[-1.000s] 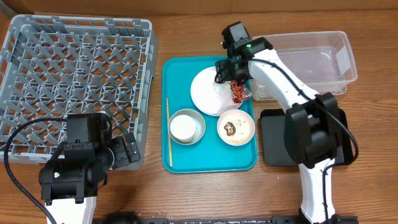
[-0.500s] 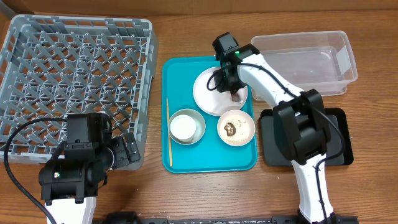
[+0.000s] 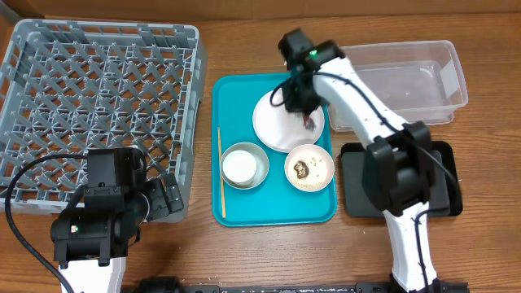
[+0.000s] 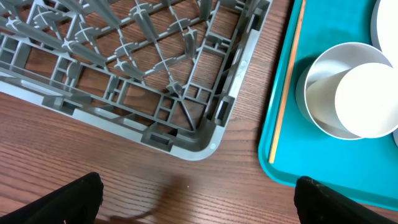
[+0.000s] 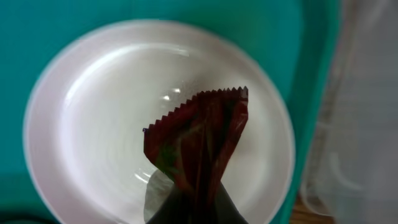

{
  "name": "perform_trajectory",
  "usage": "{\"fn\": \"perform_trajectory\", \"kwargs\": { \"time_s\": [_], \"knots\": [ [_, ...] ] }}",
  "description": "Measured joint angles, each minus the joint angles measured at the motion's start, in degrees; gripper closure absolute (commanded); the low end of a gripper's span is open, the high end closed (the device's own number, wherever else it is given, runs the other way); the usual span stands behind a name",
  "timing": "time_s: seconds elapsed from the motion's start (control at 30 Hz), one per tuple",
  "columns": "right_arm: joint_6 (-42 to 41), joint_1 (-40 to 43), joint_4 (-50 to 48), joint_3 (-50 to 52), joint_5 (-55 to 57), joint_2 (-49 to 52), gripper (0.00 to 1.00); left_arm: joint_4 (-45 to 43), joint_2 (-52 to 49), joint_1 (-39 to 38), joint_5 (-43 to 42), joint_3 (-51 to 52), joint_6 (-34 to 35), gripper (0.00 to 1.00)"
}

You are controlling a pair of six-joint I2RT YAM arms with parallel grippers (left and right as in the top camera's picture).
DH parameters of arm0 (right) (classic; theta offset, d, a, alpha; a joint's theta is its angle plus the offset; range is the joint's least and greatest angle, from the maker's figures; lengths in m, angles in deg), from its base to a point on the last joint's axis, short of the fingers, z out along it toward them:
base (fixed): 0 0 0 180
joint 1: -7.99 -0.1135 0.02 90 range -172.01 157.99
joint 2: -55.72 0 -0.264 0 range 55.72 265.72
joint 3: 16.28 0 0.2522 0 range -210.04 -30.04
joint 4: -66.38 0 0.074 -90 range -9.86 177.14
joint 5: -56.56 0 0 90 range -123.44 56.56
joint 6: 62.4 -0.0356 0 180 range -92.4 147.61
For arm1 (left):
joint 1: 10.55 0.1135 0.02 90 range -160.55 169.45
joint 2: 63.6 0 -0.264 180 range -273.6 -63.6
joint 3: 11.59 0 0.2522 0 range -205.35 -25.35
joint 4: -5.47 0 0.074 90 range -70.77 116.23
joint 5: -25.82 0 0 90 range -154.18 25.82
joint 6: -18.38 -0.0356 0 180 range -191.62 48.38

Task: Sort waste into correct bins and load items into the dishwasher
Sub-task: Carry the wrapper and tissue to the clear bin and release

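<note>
My right gripper (image 5: 193, 208) is shut on the crinkled red wrapper (image 5: 200, 140), which sticks out from between the fingers over the large pale plate (image 5: 93, 124). From overhead, the gripper (image 3: 304, 112) hangs over the plate's (image 3: 273, 126) right side, with a bit of wrapper (image 3: 310, 123) showing below it. A white cup (image 4: 368, 99) lies in the grey bowl (image 4: 316, 109). The small plate (image 3: 319, 175) carries a brown lump (image 3: 301, 168). A wooden stick (image 3: 221, 175) lies along the tray's left side. My left gripper (image 4: 199, 205) stands open over bare wood near the grey dish rack's (image 3: 98, 89) corner.
The teal tray (image 3: 277, 212) holds the dishes. A clear tub (image 3: 407, 81) stands at the back right, and a black tray (image 3: 446, 183) lies under the right arm's middle. The rack's corner (image 4: 186, 134) is close ahead of my left fingers.
My right gripper moved onto the red wrapper at the large plate's right edge and shut on it. The left arm has not moved.
</note>
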Motion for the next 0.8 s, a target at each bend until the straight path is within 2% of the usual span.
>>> {"fn": "perform_trajectory", "kwargs": {
  "time_s": [0.23, 0.3, 0.33, 0.37, 0.4, 0.43, 0.47, 0.5, 0.53, 0.8],
  "knots": [
    [-1.9, 7.7, -1.1, -2.8, 0.0, -8.4, 0.96, 0.0, 0.0, 0.0, 0.0, 0.0, 0.0, 0.00],
    [-3.5, 11.0, -1.0, -2.8, 0.0, -9.5, 0.90, 0.0, 0.0, 0.0, 0.0, 0.0, 0.0, 0.00],
    [-4.2, 12.4, -1.2, -2.7, 0.0, -9.6, 0.83, 0.0, 0.0, 0.0, 0.0, 0.0, 0.0, 0.00],
    [-5.4, 14.0, -1.4, -2.5, 0.0, -9.6, 0.71, 0.0, 0.0, 0.0, 0.0, 0.0, 0.0, 0.00],
    [-6.3, 15.4, -1.8, -1.9, 0.0, -9.6, 0.56, 0.0, 0.0, 0.0, 0.0, 0.0, 0.0, 0.00],
    [-6.6, 17.0, -1.8, -1.0, 0.0, -9.5, 0.36, 0.0, 0.0, 0.0, 0.0, 0.0, 0.0, 0.00],
    [-7.1, 17.9, -1.8, -0.4, 0.0, -9.4, 0.24, 0.0, 0.0, 0.0, 0.0, 0.0, 0.0, 0.00],
    [-7.2, 18.9, -2.0, 0.3, 0.0, -9.2, 0.15, 0.0, 0.0, 0.0, 0.0, 0.0, 0.0, 0.00],
    [-7.4, 19.5, -2.2, 0.6, 0.0, -9.0, 0.11, 0.0, 0.0, 0.0, 0.0, 0.0, 0.0, 0.00],
    [-6.1, 20.4, 0.7, 0.2, -0.7, -8.7, 0.09, -0.1, 0.0, 0.0, 0.0, 0.0, 0.0, 0.00]
  ]
}}
